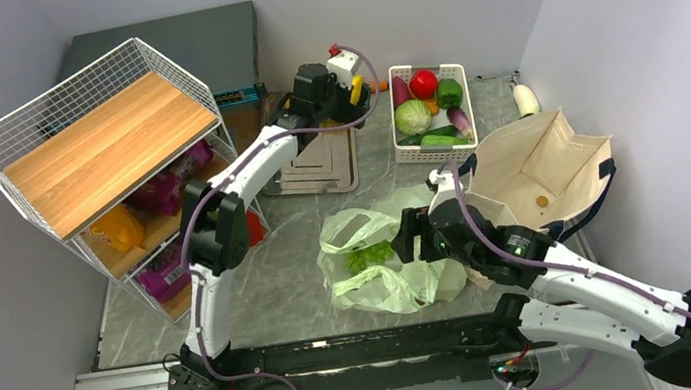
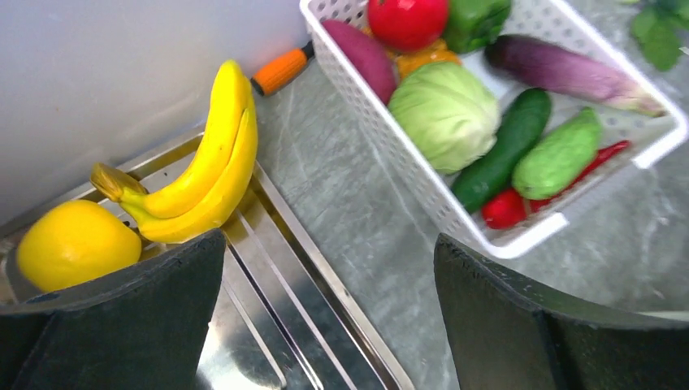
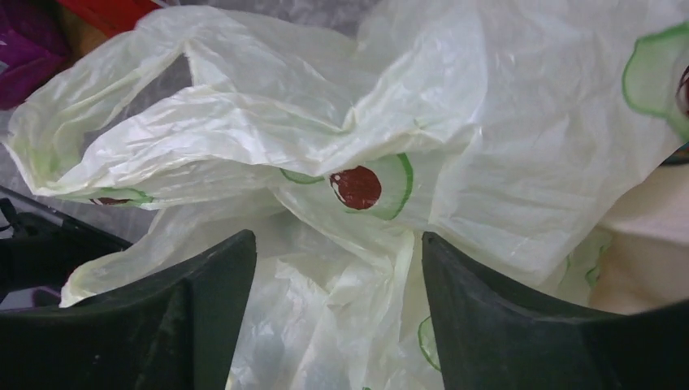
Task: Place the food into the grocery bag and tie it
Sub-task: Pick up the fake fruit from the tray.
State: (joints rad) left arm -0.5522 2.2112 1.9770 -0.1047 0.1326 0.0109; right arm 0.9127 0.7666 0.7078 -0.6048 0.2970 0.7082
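Note:
The grocery bag (image 1: 376, 267) lies crumpled on the table in front of the arms, pale green with avocado prints, and green grapes (image 1: 370, 255) show through it. My right gripper (image 3: 337, 276) hovers open over the bag (image 3: 325, 138), with loose plastic lying between its fingers (image 3: 487, 317). At the back, my left gripper (image 2: 329, 301) stands open above a metal tray (image 2: 325, 317). Yellow bananas (image 2: 207, 166) and a lemon (image 2: 77, 244) rest on the tray just beyond the left finger (image 2: 122, 325). Nothing is between the left jaws.
A white basket (image 2: 520, 236) of vegetables stands right of the tray. An open beige canvas tote (image 1: 539, 164) sits at the right, behind the right arm. A wire shelf with a wooden top (image 1: 103, 146) stands at the left.

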